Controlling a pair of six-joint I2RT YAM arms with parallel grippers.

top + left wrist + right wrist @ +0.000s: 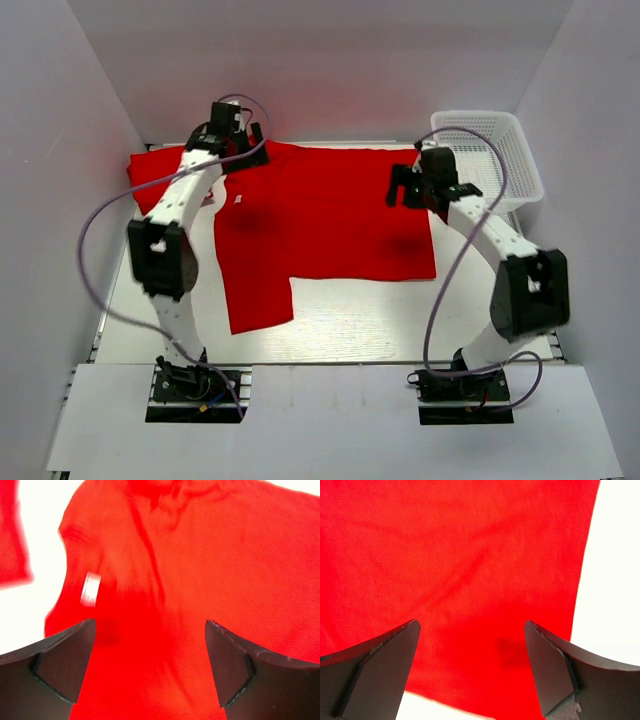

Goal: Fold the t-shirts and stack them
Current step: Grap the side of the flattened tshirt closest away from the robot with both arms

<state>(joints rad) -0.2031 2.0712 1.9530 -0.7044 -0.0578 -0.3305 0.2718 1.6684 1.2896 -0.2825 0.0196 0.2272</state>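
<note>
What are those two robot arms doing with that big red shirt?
A red t-shirt lies spread on the table. The left gripper hangs open above its far left part, and the right gripper hangs open above its right edge, beside the white basket. Neither holds any cloth.

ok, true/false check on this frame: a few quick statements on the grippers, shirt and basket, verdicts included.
1. The left gripper and the right gripper are both open. True.
2. The t-shirt sits folded in the basket. False: it lies spread on the table, and no red cloth shows in the basket.
3. The right gripper hangs over the basket. False: it is over the t-shirt's edge, beside the basket.
4. A white label shows on the t-shirt near the left gripper. True.
</note>
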